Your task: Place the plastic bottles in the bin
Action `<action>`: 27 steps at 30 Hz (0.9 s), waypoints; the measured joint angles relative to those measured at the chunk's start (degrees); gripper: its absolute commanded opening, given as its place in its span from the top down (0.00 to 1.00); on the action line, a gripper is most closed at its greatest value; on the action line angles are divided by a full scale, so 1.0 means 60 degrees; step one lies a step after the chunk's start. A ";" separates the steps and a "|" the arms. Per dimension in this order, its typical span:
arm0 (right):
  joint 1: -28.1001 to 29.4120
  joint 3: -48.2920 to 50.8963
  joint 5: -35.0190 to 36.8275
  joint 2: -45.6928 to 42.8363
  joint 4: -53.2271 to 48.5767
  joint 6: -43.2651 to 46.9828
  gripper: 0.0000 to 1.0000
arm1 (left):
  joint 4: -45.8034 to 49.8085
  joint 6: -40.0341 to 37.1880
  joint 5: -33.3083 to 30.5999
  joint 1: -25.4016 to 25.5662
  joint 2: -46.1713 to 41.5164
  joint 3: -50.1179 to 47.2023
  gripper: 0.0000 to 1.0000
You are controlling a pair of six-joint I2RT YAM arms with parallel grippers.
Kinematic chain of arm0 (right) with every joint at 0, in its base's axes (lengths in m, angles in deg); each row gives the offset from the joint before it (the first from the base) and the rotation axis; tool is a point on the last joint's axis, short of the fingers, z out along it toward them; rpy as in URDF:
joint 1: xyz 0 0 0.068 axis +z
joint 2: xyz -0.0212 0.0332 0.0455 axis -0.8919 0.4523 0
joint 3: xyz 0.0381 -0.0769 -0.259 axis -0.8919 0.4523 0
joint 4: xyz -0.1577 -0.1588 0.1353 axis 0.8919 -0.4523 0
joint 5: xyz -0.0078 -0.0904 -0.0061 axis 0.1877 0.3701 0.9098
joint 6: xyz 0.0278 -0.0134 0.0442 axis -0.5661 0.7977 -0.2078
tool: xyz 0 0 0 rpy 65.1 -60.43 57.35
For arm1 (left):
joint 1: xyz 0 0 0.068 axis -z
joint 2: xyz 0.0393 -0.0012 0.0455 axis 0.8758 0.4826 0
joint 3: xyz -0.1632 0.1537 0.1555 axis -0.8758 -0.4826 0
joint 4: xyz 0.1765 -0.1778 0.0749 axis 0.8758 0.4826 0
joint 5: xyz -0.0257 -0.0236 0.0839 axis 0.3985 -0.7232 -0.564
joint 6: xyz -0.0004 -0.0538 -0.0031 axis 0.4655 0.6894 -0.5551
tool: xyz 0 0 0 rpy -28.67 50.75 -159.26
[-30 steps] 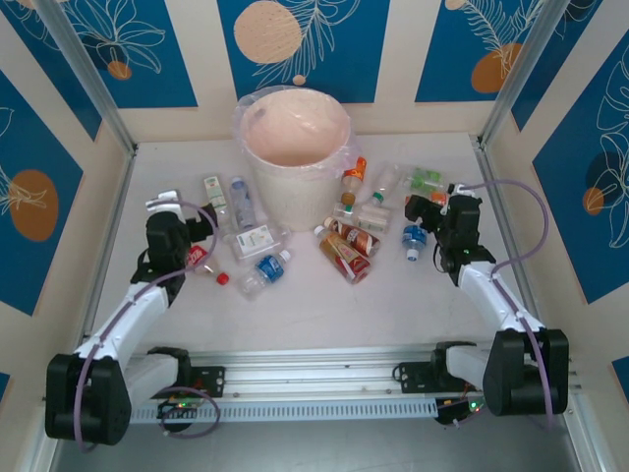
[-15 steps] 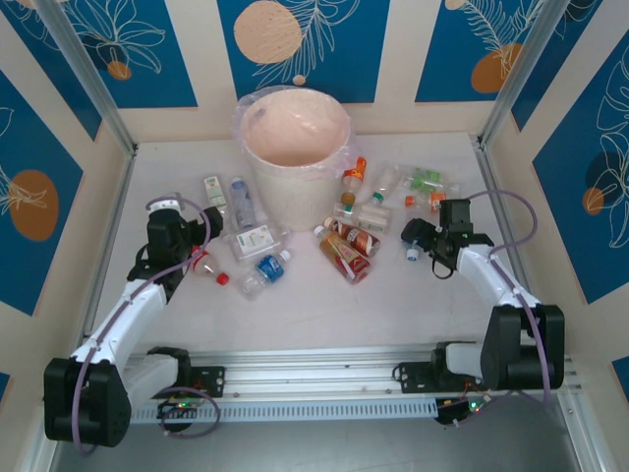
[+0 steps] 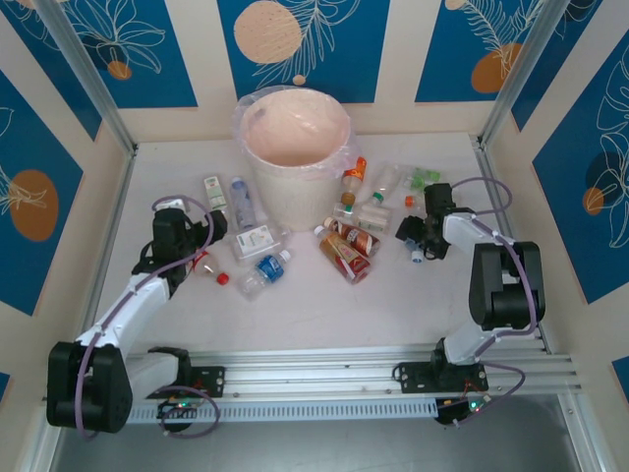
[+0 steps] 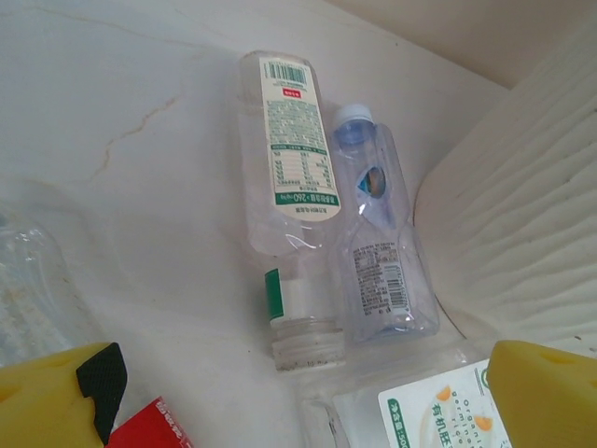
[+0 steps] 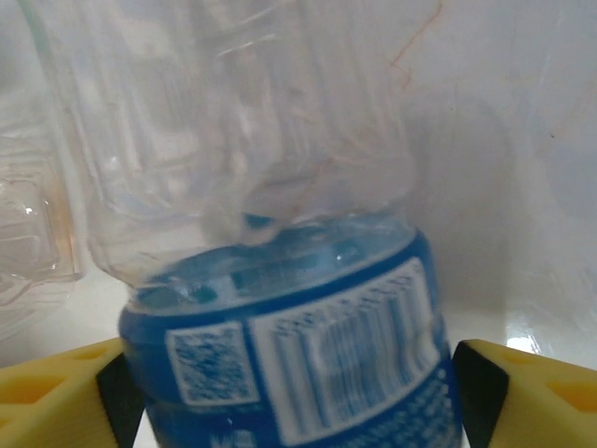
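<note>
Straddling blue-label bottle (image 5: 280, 317), right hand (image 5: 294, 401) — grip unclear, bottle cut off below; left hand (image 4: 298, 397) released.

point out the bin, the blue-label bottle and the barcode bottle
bin (image 3: 285, 202), top view, front wall
blue-label bottle (image 5: 298, 359), right wrist view, label
barcode bottle (image 4: 294, 159), left wrist view, label

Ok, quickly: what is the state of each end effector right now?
Left end effector: open, holding nothing.
Right end effector: placed around the blue-labelled bottle; whether it already grips it cannot be told.
</note>
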 measured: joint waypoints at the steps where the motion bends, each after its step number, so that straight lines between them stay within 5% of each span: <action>1: 0.0004 -0.0102 0.0022 0.0069 -0.0069 0.0025 0.19 | -0.0022 0.0011 0.0113 -0.0004 0.0025 0.0004 0.00; 12: 0.0004 0.0142 0.0463 -0.0379 0.0007 -0.0058 0.44 | -0.0036 0.0404 0.1588 -0.0004 0.0080 0.0149 0.00; 21: 0.0353 0.1490 0.0466 -0.3384 0.0794 0.0087 0.48 | -0.0135 0.0772 0.2670 0.0539 -0.0175 0.0594 0.00; 27: 0.0816 0.1472 -0.0929 -0.5614 0.1759 0.0521 0.47 | 0.0007 0.1464 0.2408 0.0659 -0.0175 0.0754 0.00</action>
